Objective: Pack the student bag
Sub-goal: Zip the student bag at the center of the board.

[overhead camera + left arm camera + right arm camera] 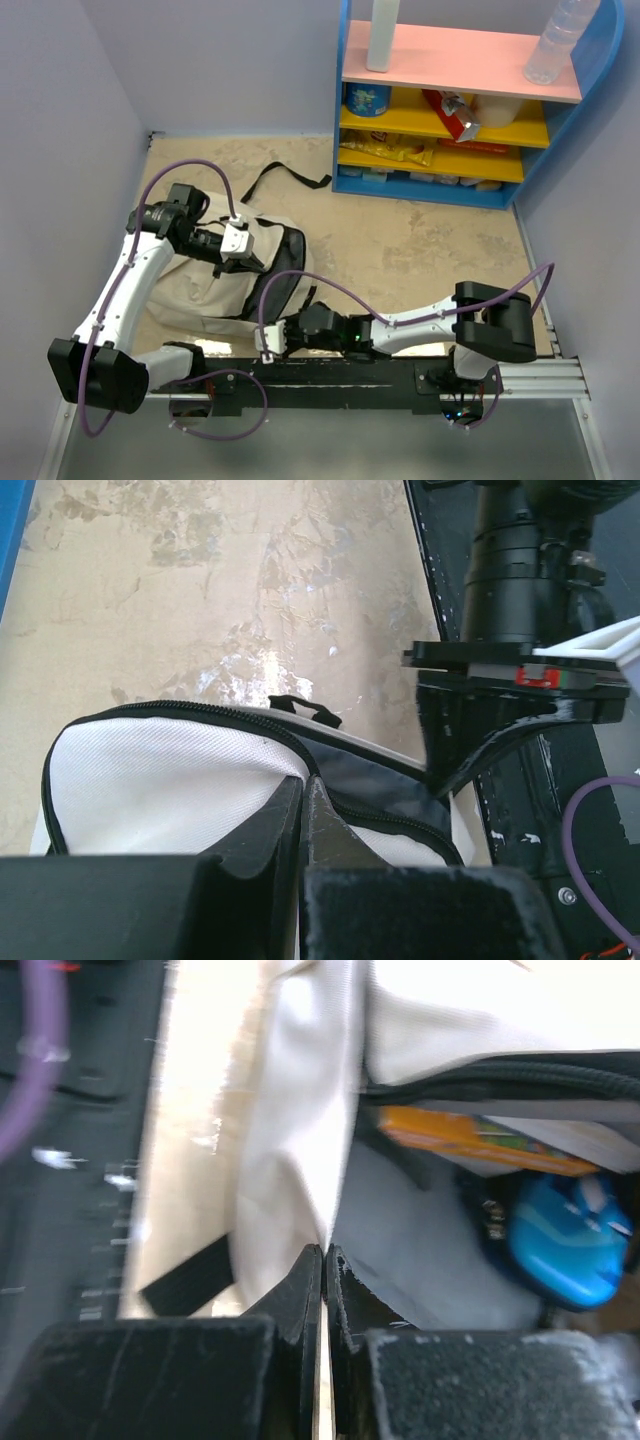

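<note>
Lying at the left of the sandy table point(430, 250), the student bag point(195, 290) slumps between both arms, its black strap point(290, 178) trailing toward the back wall. The left gripper point(236, 252) is pinched tight on the bag's zipper edge. Just right of it, nearer the bases, the right gripper point(268, 345) is clamped narrow on a fold of cream fabric beside the mouth, where a flat orange item point(470, 1140) and a blue pouch point(565, 1250) lie inside. Far right at the back stands a blue shelf point(345, 110) with a clear bottle point(560, 40) on top, well apart.
</note>
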Available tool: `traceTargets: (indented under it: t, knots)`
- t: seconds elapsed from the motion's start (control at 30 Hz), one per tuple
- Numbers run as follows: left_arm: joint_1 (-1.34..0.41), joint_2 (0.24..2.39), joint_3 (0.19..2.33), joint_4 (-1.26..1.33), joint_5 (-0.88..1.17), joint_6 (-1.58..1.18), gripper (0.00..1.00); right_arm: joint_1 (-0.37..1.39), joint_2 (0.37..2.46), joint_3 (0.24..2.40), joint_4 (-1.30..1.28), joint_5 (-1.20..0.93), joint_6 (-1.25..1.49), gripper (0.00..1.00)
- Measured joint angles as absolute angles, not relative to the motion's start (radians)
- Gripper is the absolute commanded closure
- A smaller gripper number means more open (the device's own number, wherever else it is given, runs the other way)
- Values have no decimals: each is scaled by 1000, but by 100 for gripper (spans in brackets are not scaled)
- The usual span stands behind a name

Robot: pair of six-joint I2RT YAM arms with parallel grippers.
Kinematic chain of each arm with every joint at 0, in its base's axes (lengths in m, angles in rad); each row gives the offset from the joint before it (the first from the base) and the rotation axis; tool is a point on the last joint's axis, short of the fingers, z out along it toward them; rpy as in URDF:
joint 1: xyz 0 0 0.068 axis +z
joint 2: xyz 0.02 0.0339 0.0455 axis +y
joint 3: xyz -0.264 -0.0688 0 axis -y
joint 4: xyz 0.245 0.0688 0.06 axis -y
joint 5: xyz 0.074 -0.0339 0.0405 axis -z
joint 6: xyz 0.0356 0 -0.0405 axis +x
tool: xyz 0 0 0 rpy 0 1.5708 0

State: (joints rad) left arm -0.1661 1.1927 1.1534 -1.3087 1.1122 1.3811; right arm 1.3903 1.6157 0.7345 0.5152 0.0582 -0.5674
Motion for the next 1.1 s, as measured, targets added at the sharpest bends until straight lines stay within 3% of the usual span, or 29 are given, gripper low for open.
traceTargets:
  t: [0.13, 0.17, 0.23, 0.37, 0.47, 0.77, 1.1]
  knots:
    - [-167, 1196, 1153, -1312, 1118, 1381, 98, 1466, 1617, 706, 537, 129, -513, 100]
    - [-168, 1196, 1152, -1314, 1120, 1381, 98, 1478, 1617, 704, 539, 147, -502, 91]
    - [-171, 1196, 1151, -1319, 1122, 1381, 98, 1491, 1620, 704, 543, 171, -476, 84]
    - [-171, 1196, 1151, -1320, 1124, 1381, 98, 1498, 1623, 704, 538, 193, -457, 58]
    - [-171, 1196, 1151, -1320, 1125, 1382, 98, 1489, 1599, 705, 516, 191, -471, 53]
    - [-171, 1189, 1144, -1323, 1128, 1397, 98, 1341, 1430, 765, 462, 149, -548, 53]
    - [-171, 1176, 1134, -1322, 1130, 1399, 98, 1301, 1571, 837, 435, 87, -697, 55]
